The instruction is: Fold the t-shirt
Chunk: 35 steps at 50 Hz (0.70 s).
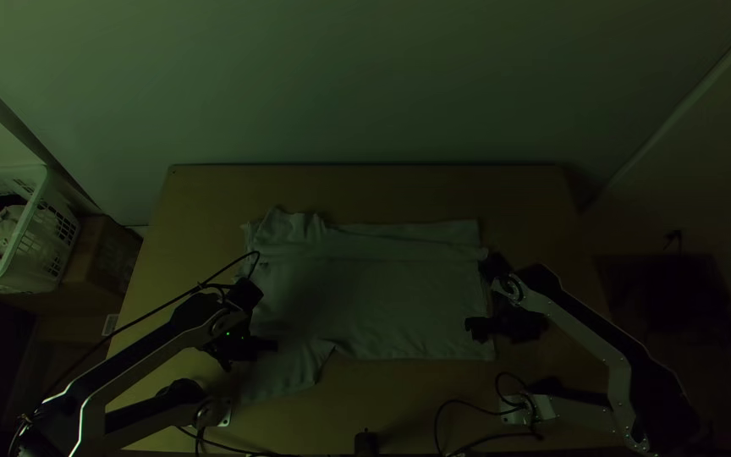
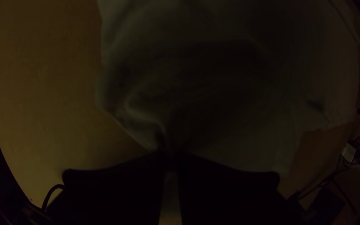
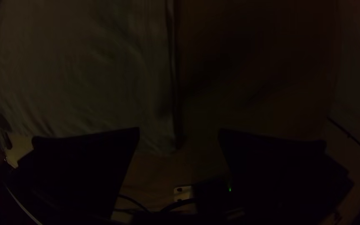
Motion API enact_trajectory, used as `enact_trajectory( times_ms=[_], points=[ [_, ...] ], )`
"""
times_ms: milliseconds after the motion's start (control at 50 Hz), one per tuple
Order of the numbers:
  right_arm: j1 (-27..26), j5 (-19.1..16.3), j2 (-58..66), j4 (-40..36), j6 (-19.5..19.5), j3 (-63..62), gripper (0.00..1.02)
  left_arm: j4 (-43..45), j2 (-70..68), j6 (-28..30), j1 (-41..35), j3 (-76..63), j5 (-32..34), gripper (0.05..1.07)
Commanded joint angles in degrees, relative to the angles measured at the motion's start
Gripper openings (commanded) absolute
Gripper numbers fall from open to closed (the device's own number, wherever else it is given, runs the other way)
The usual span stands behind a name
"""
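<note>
The light is dim. A plain pale wall (image 1: 365,85) rises beyond the far edge of a light wooden table (image 1: 365,190). To the left is a white plastic basket (image 1: 41,254) with slotted sides, light and dark cloth (image 1: 6,227) inside. A brown box-like piece (image 1: 101,256) sits between basket and table. On the right, the brownish floor (image 1: 636,220) bears a dark, indistinct shape (image 1: 662,292).

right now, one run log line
t-shirt: far side looks folded in, near sleeve out; left gripper: shut on shirt edge; right gripper: open above hem corner
</note>
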Motion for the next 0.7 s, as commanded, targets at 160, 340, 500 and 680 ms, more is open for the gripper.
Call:
enact_trajectory(
  times_ms=[160,340,500,680],
  points=[
    [2.8,-3.1,4.3,-0.7,-0.6,-2.6,0.76,-0.8,0.1,2.2,3.2,2.1,-0.3,0.21],
    [4.1,-5.2,6.4,-0.6,-2.1,-3.4,0.64,-1.3,-0.5,3.7,5.6,2.8,-0.4,0.21],
    [5.3,-5.2,7.5,-0.4,-2.9,-3.4,0.42,-1.7,-0.9,5.3,8.1,3.2,-0.3,0.21],
    [5.9,-4.6,5.6,0.4,-3.0,-2.8,0.02,-1.8,-1.2,6.6,10.7,4.5,-0.3,0.21]
  ],
)
